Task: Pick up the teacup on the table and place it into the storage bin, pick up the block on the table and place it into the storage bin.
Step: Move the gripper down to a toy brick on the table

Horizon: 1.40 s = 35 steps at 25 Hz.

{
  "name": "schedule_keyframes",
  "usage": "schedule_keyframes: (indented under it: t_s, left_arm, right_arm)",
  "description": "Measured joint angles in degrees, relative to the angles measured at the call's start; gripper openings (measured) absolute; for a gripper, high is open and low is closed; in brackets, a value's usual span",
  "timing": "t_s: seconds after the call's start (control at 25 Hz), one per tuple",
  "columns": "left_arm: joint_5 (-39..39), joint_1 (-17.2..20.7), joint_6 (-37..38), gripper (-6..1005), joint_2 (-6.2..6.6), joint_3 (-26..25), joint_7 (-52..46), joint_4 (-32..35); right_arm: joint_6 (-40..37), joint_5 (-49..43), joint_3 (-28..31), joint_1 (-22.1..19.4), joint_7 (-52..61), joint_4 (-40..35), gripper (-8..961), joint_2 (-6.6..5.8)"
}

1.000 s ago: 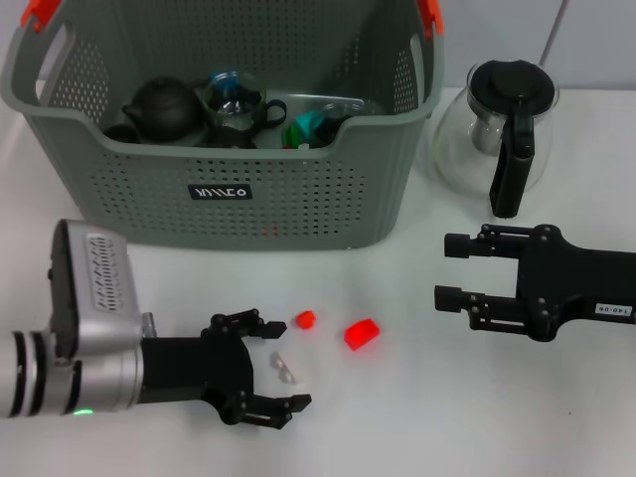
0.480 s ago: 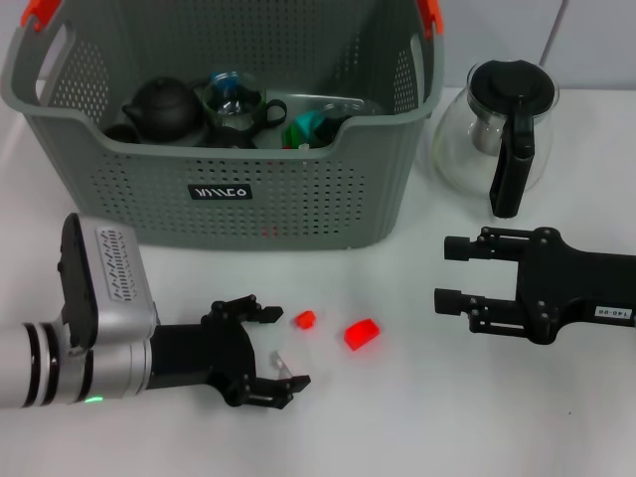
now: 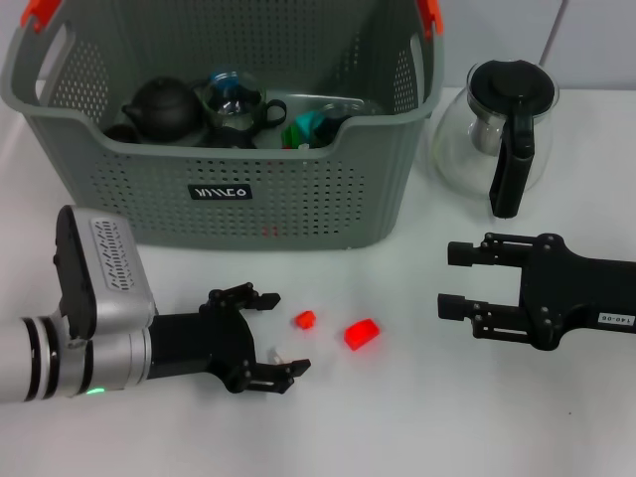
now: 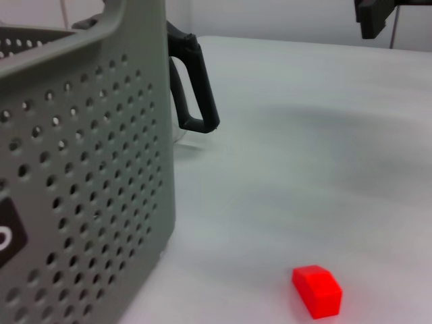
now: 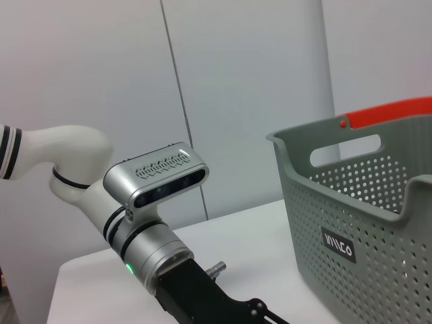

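Lying low on the white desk [image 3: 417, 417], the left end effector [image 3: 270, 336] has its fingers spread apart, and between them there is a small clear object [image 3: 281, 355] which I cannot identify; it is too faint to say if the fingers touch it. Just beside the upper finger lies a small red block [image 3: 306, 319], and a little further toward the right arm lies a larger red block [image 3: 362, 333]. Both blocks rest on the desk, in front of the storage bin [image 3: 238, 189], not inside it. The left wrist view shows one red block [image 4: 317, 290] on the desk near the perforated wall of the bin.

The storage bin stands at the back of the desk. Inside it there are a dark teapot [image 3: 164, 107], a glass cup [image 3: 231, 96] and some green item [image 3: 308, 127] that is partly hidden by the wall. A glass teapot with a black handle [image 3: 507, 124] stands on the desk beside the bin, on the robot's right.

The right end effector [image 3: 459, 280] hovers over the desk in front of this glass teapot, with its fingers open and nothing between them, well apart from the blocks.
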Motion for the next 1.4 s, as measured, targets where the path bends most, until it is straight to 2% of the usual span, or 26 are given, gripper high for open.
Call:
schedule_keyframes:
  t_s: [0.6,1.04,1.4]
  left_arm:
    - [-0.13,0.62,2.50,910,0.05,0.10,-0.10,-0.55]
    - [-0.08,0.38,-1.38,905,0.05,0.26,-0.04,0.68]
    - [-0.12,0.67,-1.13,901,0.31,-1.04,-0.05,0.15]
  right_arm:
    - [-0.09,0.14,0.00,-0.03,0.33,0.00,688,-0.12]
    - [0.04,0.27,0.00,0.14,0.21,0.00,687,-0.14]
    - [0.03,0.26,0.00,0.08,0.36,0.00,687,-0.29]
